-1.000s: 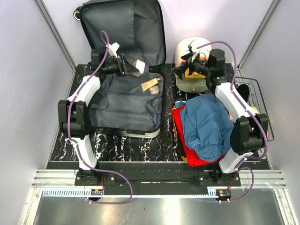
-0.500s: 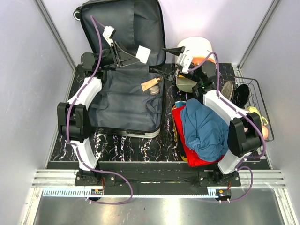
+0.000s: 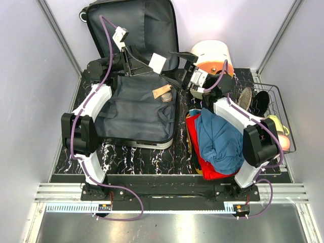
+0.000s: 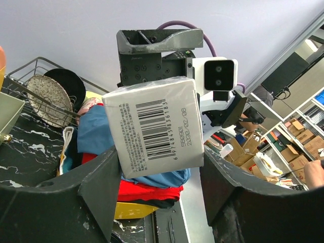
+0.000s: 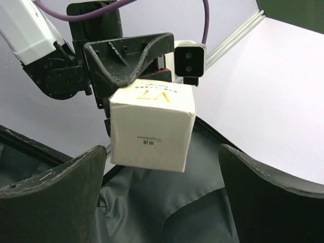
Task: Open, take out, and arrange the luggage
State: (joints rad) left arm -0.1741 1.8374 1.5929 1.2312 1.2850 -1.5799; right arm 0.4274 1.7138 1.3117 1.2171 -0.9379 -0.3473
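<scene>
The luggage (image 3: pixel 131 109) is shown open at the left of the table, lid propped on the back wall, with a small tan item (image 3: pixel 163 92) not yet lifted from its grey lining. Above it a white box (image 4: pixel 154 129) is clamped in the half-spread left gripper (image 3: pixel 153 65) and offered to the right gripper (image 3: pixel 176 67), spread wide and empty. With clothes (image 3: pixel 223 136) heaped at right, unpacking is judged well advanced.

The luggage (image 3: pixel 132 106) is lined in soft, matt grey cloth, lightly creased. A white pack (image 4: pixel 154 131) is wrapped in smooth, faintly glossy film printed with a barcode. The table (image 3: pixel 152 152) is surfaced in polished black with white marble veining. A basket (image 3: pixel 273 88) is formed of thin dark metal wire. Crumpled blue cloth (image 3: pixel 223 134) is laid over red cloth (image 3: pixel 210 172), both matt.
</scene>
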